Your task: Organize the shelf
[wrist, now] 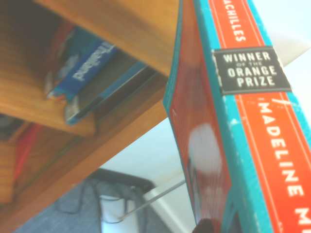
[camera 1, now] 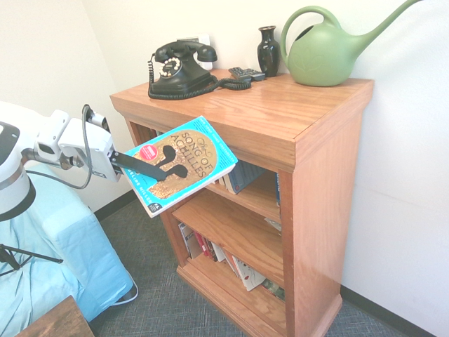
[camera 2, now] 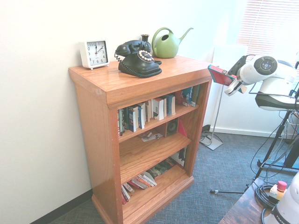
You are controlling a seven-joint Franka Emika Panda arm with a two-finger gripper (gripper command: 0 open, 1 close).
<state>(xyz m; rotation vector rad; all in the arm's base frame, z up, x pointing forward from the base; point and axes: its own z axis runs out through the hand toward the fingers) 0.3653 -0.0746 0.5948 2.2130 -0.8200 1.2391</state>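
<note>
One turquoise-edged paperback book with a gold and brown cover (camera 1: 184, 165) is hanging tilted in the air, and the black two-finger gripper of the white arm (camera 1: 155, 170) is clamping down on it. The waist-high reddish-brown wooden bookcase (camera 2: 140, 140) is standing beside it, against the wall. On its flat top, a square white clock (camera 2: 95, 53), a black rotary telephone (camera 2: 139, 60), a glossy black vase (camera 1: 268, 52) and a green plastic watering can (camera 1: 324, 56) are resting.
</note>
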